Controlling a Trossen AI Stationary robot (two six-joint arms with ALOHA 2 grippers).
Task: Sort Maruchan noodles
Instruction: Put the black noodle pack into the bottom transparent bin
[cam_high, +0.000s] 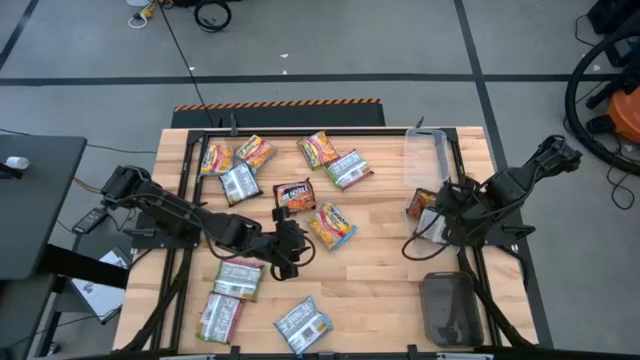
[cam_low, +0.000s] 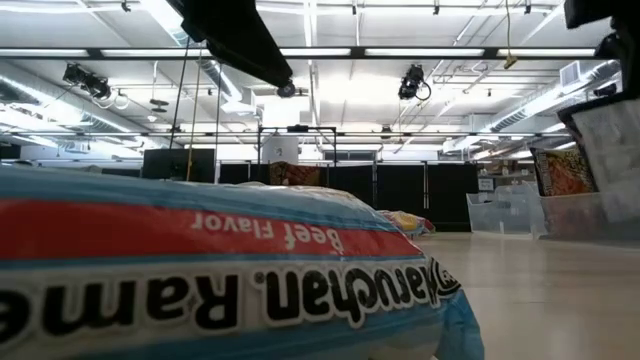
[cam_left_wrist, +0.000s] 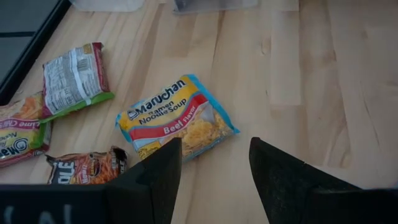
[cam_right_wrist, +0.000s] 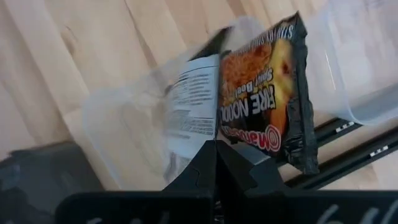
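Several Maruchan packets lie flat on the wooden table (cam_high: 380, 270). My left gripper (cam_left_wrist: 214, 155) is open and hovers near the table's middle, just short of a blue-edged orange-yellow beef packet (cam_left_wrist: 177, 124), (cam_high: 332, 225), touching nothing. My right gripper (cam_right_wrist: 214, 158) is shut on a dark Fire Noodle packet (cam_right_wrist: 261, 106), (cam_high: 420, 205) on the right side, next to a clear tray (cam_high: 425, 155). A dark brown-red packet (cam_high: 293, 195) and silver-green ones (cam_high: 348, 168), (cam_high: 238, 278) lie around the left gripper. In the low view a pale blue beef packet (cam_low: 200, 270) fills the foreground. My right gripper pinches the dark Fire Noodle packet between its two fingers at one edge (cam_right_wrist: 239, 142). The fingers come slanting from the table's right side and above. The packet stands out beyond the fingertips, tilted, and looks lifted off the wood. A pale printed panel (cam_right_wrist: 193, 106) shows beside it.
More packets lie along the far edge (cam_high: 253, 150), (cam_high: 318, 148) and the near left (cam_high: 220, 315), (cam_high: 303, 325). A dark tray (cam_high: 450, 305) sits at the near right. Black frame rails (cam_high: 300, 130) border the table. Bare wood lies between the two arms.
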